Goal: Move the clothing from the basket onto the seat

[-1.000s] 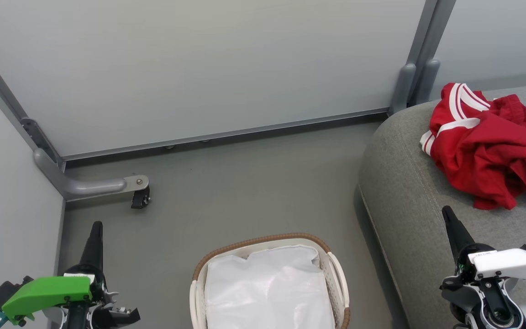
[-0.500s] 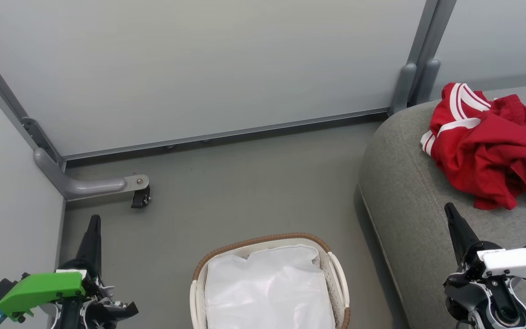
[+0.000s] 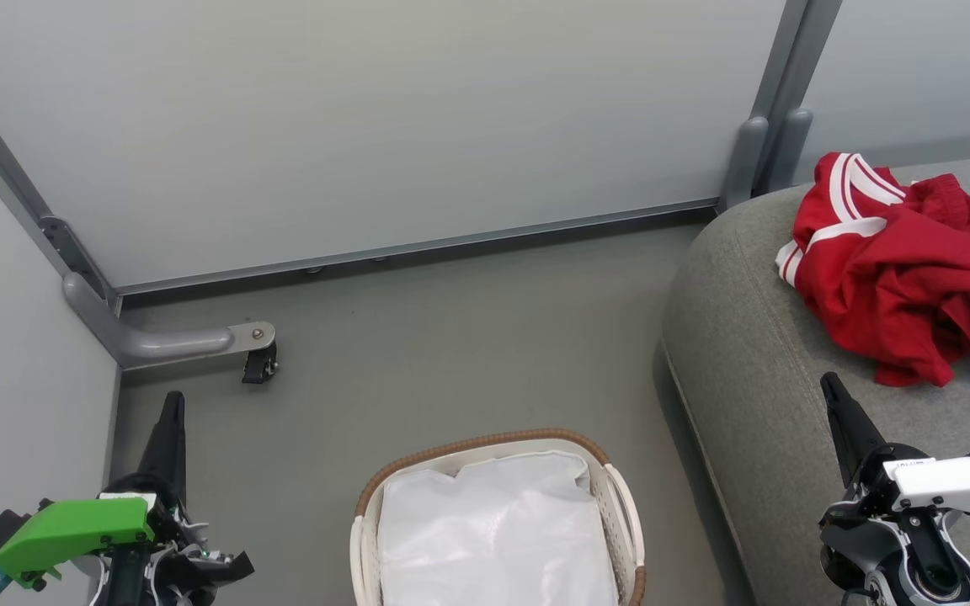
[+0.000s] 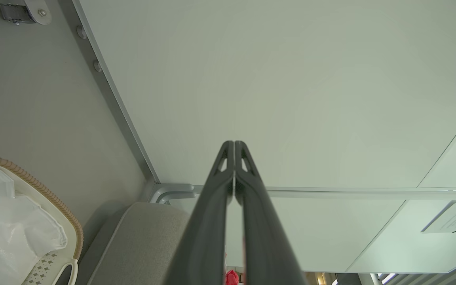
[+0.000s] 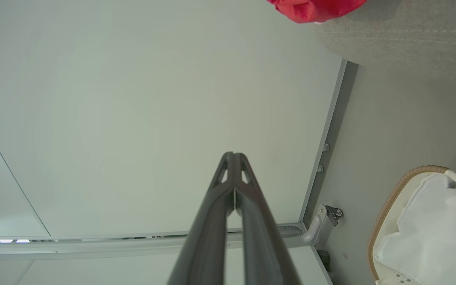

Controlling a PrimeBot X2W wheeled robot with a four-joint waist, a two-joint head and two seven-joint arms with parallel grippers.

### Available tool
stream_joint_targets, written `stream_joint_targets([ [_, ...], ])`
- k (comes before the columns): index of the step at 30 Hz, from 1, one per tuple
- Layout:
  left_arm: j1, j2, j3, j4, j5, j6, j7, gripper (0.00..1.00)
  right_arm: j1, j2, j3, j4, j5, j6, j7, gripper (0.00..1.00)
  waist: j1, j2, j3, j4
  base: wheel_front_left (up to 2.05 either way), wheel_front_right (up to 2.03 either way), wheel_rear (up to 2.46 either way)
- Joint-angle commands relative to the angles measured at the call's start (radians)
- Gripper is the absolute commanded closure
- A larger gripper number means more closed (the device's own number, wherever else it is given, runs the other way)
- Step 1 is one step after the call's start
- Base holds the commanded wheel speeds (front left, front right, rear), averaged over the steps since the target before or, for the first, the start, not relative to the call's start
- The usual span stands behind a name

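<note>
Head view, clothing (image 3: 898,278) on seat (image 3: 750,362)

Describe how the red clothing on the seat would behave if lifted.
The clothing lies crumpled in folds, so it would probably droop floppily. It looks thin, so likely light. Pushed across the woven seat, it may bunch, not slide.

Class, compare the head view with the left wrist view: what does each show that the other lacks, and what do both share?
Head view extras: the right end effector, and the white stripe trim on the red clothing heaped on the seat. Left wrist view extras: a paper notice on a wall panel. Shared: the shut left end effector, the basket with its white liner, the seat, a caster.
</note>
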Motion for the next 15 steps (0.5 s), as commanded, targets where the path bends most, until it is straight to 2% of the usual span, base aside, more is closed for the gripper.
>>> stream_joint_targets([
  [1, -0.009, 0.007, 0.003, -0.001, -0.002, -0.003, 0.003, 1.0, 0.01, -0.006, -0.002, -0.004, 0.003, 0.0, 0.001, 1.0, 0.0, 0.0, 0.0, 0.0, 0.0, 0.0, 0.0],
  [15, -0.009, 0.006, 0.003, -0.001, -0.001, -0.003, 0.004, 1.0, 0.01, -0.006, -0.002, -0.004, 0.003, 0.0, 0.001, 1.0, 0.0, 0.0, 0.0, 0.0, 0.0, 0.0, 0.0],
])
